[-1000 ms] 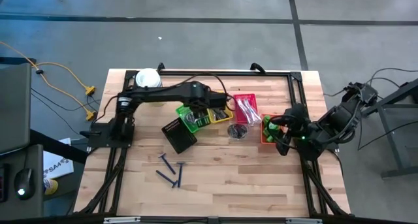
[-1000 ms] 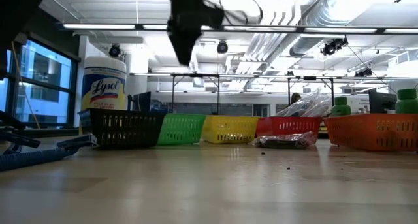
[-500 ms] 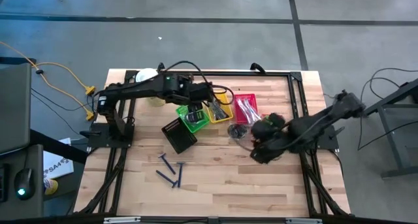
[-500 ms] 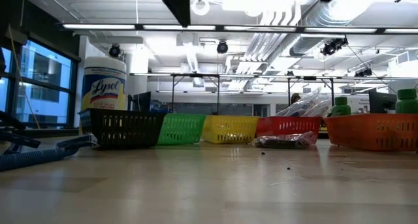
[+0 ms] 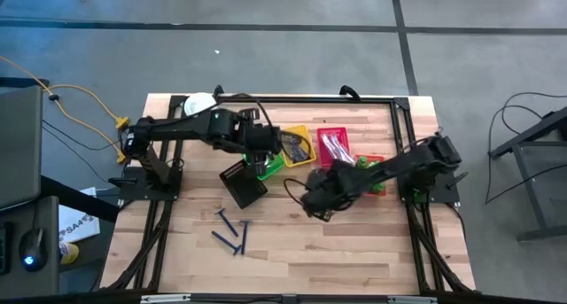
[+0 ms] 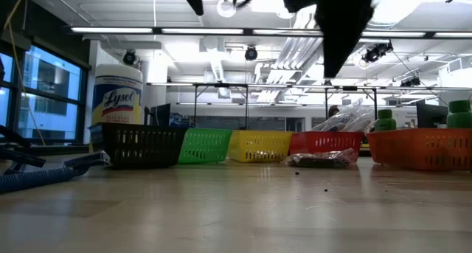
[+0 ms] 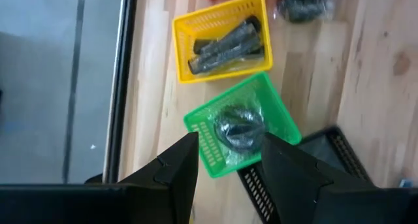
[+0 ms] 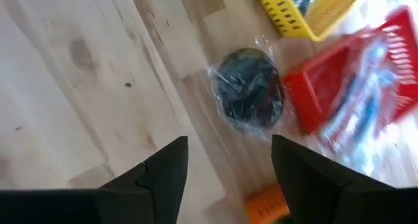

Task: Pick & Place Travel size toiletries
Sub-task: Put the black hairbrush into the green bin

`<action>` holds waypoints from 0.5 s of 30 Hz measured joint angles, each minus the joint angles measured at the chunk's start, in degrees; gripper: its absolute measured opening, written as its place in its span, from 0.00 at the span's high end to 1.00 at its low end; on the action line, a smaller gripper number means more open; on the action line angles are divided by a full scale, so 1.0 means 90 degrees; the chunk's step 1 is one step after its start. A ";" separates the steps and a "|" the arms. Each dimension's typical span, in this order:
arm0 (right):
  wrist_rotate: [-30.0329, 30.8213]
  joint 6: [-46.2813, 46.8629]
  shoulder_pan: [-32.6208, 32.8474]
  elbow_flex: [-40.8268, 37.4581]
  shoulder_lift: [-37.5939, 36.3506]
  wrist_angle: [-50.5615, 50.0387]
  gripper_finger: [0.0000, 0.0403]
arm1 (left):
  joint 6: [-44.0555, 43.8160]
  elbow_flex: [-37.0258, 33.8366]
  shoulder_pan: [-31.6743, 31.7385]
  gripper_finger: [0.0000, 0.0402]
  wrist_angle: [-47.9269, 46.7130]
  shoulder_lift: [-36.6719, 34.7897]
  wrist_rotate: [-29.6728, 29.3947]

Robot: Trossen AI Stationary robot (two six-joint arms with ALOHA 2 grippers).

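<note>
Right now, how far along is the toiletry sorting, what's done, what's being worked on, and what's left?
Done: dark strips lie in the yellow basket, a bagged round piece in the green basket, packets in the red basket. In hand: nothing; the open right gripper hangs above another bagged round piece on the table, the open left gripper above the green basket. Left: that piece and the blue razors.

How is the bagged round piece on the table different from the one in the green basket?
The loose bagged piece lies on the bare wood, beside the red basket, while the binned piece sits inside the green basket. The loose one is in front of the open right gripper; the binned one is in front of the open left gripper. Both are dark, round and wrapped in clear plastic.
</note>
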 joint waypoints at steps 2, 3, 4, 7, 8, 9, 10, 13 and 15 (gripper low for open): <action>-0.0131 -0.0273 -0.0161 0.0000 0.0214 0.0175 0.48 | -0.0012 -0.0172 -0.0161 0.60 -0.0019 -0.0034 -0.0184; -0.0235 -0.0379 -0.0241 0.0000 0.0315 0.0283 0.48 | -0.0024 -0.0371 -0.0240 0.60 0.0059 -0.0135 -0.0262; -0.0336 -0.0464 -0.0326 -0.0001 0.0394 0.0399 0.49 | -0.0059 -0.0653 -0.0314 0.60 0.0198 -0.0285 -0.0301; -0.0541 -0.0510 -0.0584 0.0000 0.0563 0.0673 0.49 | -0.0156 -0.1930 -0.0493 0.60 0.1232 -0.1081 -0.0373; -0.0622 -0.0467 -0.0686 -0.0002 0.0582 0.0671 0.49 | -0.0197 -0.2454 -0.0540 0.60 0.1499 -0.1392 -0.0368; -0.0701 -0.0395 -0.0795 -0.0005 0.0585 0.0661 0.49 | -0.0247 -0.2968 -0.0569 0.60 0.1813 -0.1700 -0.0319; -0.0776 -0.0304 -0.0915 -0.0002 0.0595 0.0681 0.49 | -0.0309 -0.3466 -0.0573 0.60 0.2195 -0.2044 -0.0234; -0.1265 0.0106 -0.1282 -0.0002 0.0618 0.0747 0.49 | -0.0542 -0.4800 -0.0552 0.60 0.2987 -0.3074 0.0239; -0.1539 0.0525 -0.1472 -0.0002 0.0670 0.0942 0.49 | -0.0734 -0.5517 -0.0550 0.60 0.3504 -0.3753 0.0434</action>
